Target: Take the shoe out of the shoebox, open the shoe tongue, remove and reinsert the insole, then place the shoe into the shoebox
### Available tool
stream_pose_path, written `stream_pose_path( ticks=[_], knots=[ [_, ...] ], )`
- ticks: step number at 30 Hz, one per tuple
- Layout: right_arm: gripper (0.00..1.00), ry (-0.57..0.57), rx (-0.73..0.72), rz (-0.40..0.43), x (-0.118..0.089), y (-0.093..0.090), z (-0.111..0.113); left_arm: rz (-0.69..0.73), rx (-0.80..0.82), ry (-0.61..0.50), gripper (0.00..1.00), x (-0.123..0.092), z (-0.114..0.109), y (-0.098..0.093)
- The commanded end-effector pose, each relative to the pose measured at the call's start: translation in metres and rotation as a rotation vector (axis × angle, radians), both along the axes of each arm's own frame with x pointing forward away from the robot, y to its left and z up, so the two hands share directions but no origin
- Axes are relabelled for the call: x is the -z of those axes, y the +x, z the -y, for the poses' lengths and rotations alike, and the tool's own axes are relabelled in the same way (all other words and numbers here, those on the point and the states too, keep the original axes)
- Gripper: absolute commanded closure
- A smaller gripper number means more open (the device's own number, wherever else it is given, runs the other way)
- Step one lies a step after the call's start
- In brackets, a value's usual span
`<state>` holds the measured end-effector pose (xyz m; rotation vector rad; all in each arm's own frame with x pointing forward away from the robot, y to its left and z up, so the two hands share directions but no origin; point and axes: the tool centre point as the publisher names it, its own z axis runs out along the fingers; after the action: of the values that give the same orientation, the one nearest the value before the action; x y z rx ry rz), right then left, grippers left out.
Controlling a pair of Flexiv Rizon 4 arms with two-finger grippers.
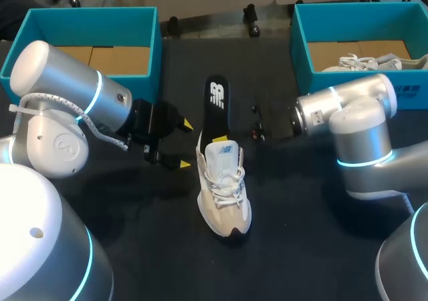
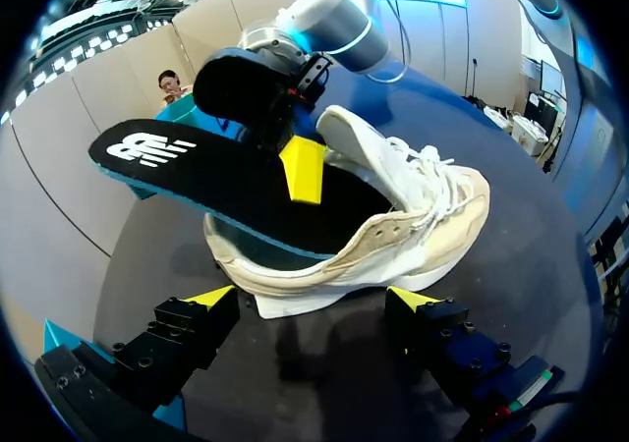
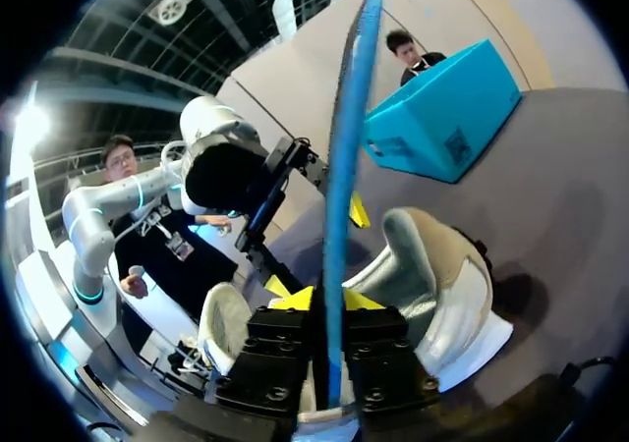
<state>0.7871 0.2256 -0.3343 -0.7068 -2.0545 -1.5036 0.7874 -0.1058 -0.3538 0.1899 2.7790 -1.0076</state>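
Head view from above shows one beige and white shoe (image 1: 224, 194) standing on the black table (image 1: 301, 247), about the middle, between the two arms. Its tongue (image 1: 223, 155) is lifted up and carries a small label (image 1: 225, 150) with a blue mark, too small to read.

The black insole (image 1: 217, 104) has one end inside the shoe, and the rest comes out over the heel, tilted upward. A white logo (image 1: 217, 92) is printed near its free end (a brand mark only, no other readable writing).

The right gripper (image 3: 322, 300) holds the insole. In the right wrist view the insole stands edge-on between the two yellow tips, with one finger on each face.

The left gripper (image 1: 182, 144) is spread wide and holds nothing. It is just beside the shoe, and in the left wrist view the side of the shoe lies ahead of its fingers (image 2: 211, 297) without touching them.

A teal left box (image 1: 90, 13) and a teal right box (image 1: 299, 47) stand at the far corners. The right box contains a second shoe (image 1: 374, 62).
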Motion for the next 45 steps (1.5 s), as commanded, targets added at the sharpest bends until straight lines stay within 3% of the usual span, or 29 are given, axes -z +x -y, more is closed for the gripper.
stream_pose_path(
  ticks=[1, 6, 10, 27, 32, 33, 36, 40, 45],
  knots=[
    [0.69, -0.018, -0.023, 0.010, -0.009, 0.008, 0.000, 0.002, -0.001, 0.002, 0.00, 0.000, 0.000, -0.001],
    [0.74, -0.019, -0.047, 0.018, -0.010, 0.016, 0.001, 0.002, -0.001, 0.002, 0.00, 0.000, 0.000, -0.001],
    [1.00, -0.032, -0.071, 0.000, -0.009, 0.019, 0.000, 0.002, -0.001, 0.002, 0.00, 0.000, 0.000, -0.001],
    [1.00, -0.075, -0.113, -0.135, 0.014, -0.012, 0.001, 0.002, -0.001, 0.002, 0.00, 0.000, 0.000, -0.001],
    [1.00, -0.083, -0.108, -0.129, 0.012, -0.010, 0.002, 0.002, -0.001, 0.002, 0.00, 0.000, 0.000, -0.001],
    [0.96, -0.087, -0.108, -0.121, 0.010, -0.008, 0.002, 0.002, -0.001, 0.002, 0.00, 0.000, 0.000, -0.001],
    [0.55, -0.103, -0.111, -0.099, 0.003, 0.000, 0.001, 0.002, -0.001, 0.002, 0.00, 0.000, 0.000, -0.001],
    [0.55, -0.118, -0.116, -0.072, -0.004, 0.007, 0.001, 0.002, -0.001, 0.002, 0.00, 0.000, 0.000, -0.001],
    [0.65, -0.119, -0.118, -0.050, -0.009, 0.013, 0.001, 0.002, -0.001, 0.002, 0.00, 0.000, 0.000, -0.001]
  ],
)
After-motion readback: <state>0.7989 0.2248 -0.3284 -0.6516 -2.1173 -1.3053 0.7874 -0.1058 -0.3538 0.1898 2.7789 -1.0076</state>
